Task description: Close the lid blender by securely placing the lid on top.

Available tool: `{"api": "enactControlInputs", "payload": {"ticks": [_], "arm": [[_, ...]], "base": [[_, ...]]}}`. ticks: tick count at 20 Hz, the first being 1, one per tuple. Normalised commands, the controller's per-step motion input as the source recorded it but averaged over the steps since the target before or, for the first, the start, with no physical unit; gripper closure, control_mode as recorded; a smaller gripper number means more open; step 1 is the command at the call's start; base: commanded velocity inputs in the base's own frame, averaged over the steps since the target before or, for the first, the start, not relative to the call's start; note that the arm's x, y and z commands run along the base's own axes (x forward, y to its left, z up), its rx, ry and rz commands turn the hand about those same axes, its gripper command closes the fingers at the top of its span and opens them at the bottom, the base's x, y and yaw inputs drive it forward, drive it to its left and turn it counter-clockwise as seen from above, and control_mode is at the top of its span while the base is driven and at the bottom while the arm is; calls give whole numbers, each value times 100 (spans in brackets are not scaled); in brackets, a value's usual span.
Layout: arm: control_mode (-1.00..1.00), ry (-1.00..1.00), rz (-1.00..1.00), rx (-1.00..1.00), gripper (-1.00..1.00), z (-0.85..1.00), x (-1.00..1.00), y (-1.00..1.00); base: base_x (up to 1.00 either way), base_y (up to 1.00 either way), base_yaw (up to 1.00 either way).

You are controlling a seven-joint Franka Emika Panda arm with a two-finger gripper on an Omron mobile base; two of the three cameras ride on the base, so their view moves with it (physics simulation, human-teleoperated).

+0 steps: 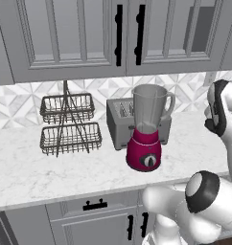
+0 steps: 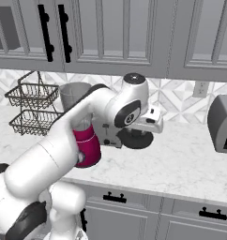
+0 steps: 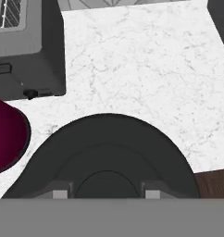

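The blender [image 1: 145, 129] stands on the marble counter [image 1: 51, 167] with a magenta base, a black knob and a clear jar open at the top. Its jar [image 2: 73, 96] and base [image 2: 88, 149] also show behind my arm, and a magenta edge of the blender [image 3: 6, 139] shows in the hand view. The lid [image 2: 134, 139] is a black round disc held low over the counter, to the right of the blender and well below the jar's rim. My gripper [image 2: 135, 133] is shut on the lid [image 3: 109, 152], which hides most of the fingers at my gripper [image 3: 107, 194].
A boxy grey toaster [image 1: 119, 122] stands right behind the blender, also seen as the toaster [image 3: 21, 51]. A two-tier wire basket rack [image 1: 67, 125] is at the left. A grey appliance [image 2: 223, 124] sits at the far right. Wall cabinets [image 1: 118, 33] hang overhead.
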Motion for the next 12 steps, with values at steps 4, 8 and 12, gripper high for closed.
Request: {"api": "enactControlInputs", "payload": {"ticks": [4,8,12], "arm": [[-100,-8,0,0,100,91,-18,30],[-100,-6,0,0,100,87,-16,34],[-100,-6,0,1,100,79,-12,38]], "base": [[0,0,0],[0,0,0],[0,0,0]]}}
